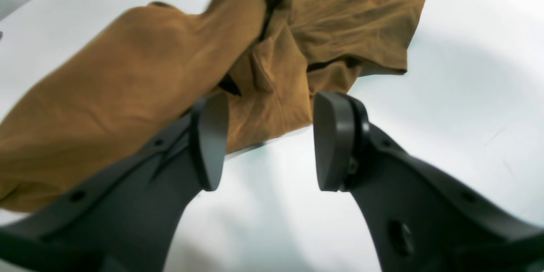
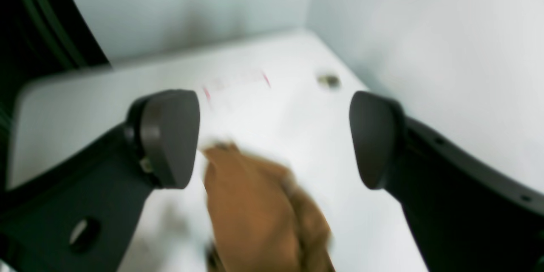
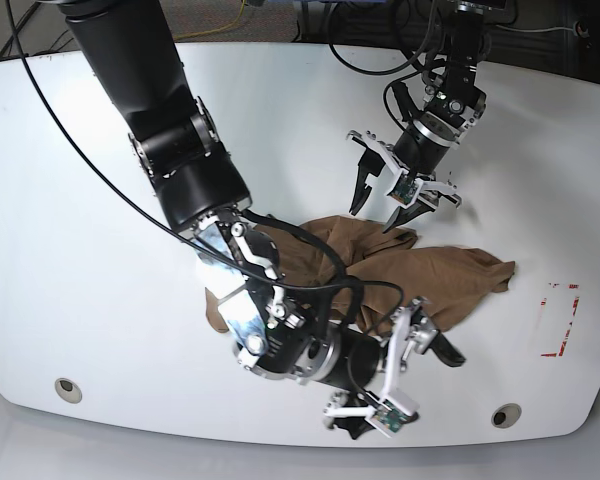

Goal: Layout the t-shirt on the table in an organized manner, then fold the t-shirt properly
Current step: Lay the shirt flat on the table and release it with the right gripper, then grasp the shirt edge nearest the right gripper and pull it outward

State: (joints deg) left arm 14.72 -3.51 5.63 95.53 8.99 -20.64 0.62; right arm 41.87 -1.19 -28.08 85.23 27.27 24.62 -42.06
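Note:
The tan-brown t-shirt (image 3: 435, 270) lies crumpled in a heap near the middle of the white table (image 3: 80, 200). My left gripper (image 3: 373, 212) hovers just over the heap's far edge. In its wrist view the left gripper (image 1: 270, 136) is open, with the t-shirt (image 1: 127, 93) beyond the dark pads (image 1: 210, 136) and nothing between them. My right gripper (image 3: 405, 378) is at the heap's near side. The right gripper (image 2: 274, 136) stands wide open high above the table in front of the t-shirt (image 2: 250, 212), holding nothing.
A red dashed rectangle (image 3: 560, 320) marks the table at the right. Round grey holes (image 3: 68, 387) (image 3: 506, 414) sit near the front edge. Cables (image 3: 380, 60) trail across the back. The right arm's bulky body (image 3: 180, 150) leans over the table's left half.

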